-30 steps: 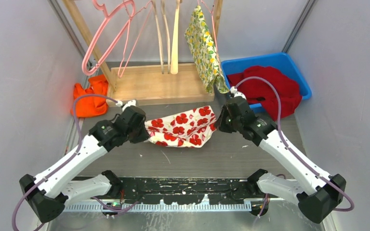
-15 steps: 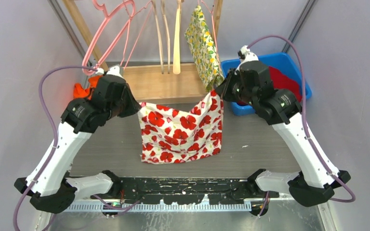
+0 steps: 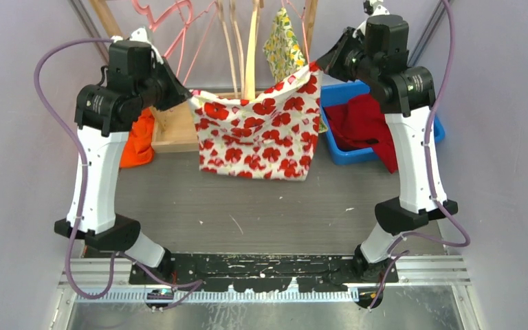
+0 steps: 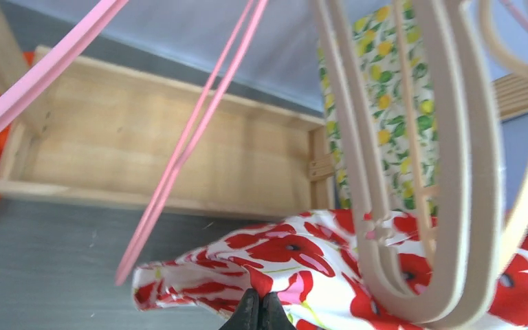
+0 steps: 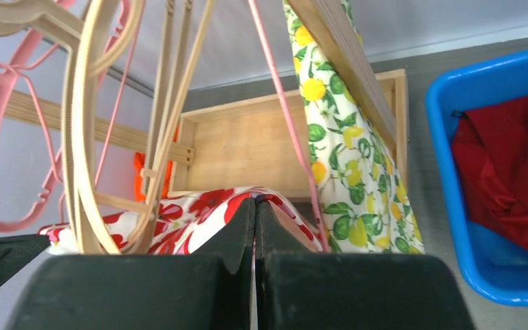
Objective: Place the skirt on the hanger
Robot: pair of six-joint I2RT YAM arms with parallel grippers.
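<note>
Both arms have risen since half a second ago, and the skirt (image 3: pixel 258 130), which then hung low over the tabletop (image 3: pixel 268 213), is now lifted to the upper middle of the overhead view. It is stretched between the two claws and sags a little in the middle of its top edge.

The left claw (image 3: pixel 187 98) is closed on the upper left corner of the skirt. In the left wrist view its two dark tips press together on a fold of the red-flowered cloth at the bottom edge of the frame. The right claw (image 3: pixel 316 66) is closed on the upper right corner. In the right wrist view its fingers (image 5: pixel 237 227) stand almost against each other, with only a thin slit between them, and the cloth sits at their tips.

Just behind the top edge of the skirt, the wooden hangers (image 3: pixel 251 48) hang at the upper centre of the overhead view. In the left wrist view the curved end of one hanger crosses in front of the skirt at the lower right; I cannot tell if it touches the cloth. Pink hangers (image 3: pixel 172 20) hang at the upper left, and a yellow floral garment (image 3: pixel 282 48) hangs beside the wooden ones. A blue bin (image 3: pixel 430 120) with a red cloth (image 3: pixel 357 120) is at the right, and an orange cloth (image 3: pixel 137 141) lies at the left of the wooden base (image 3: pixel 172 134).
</note>
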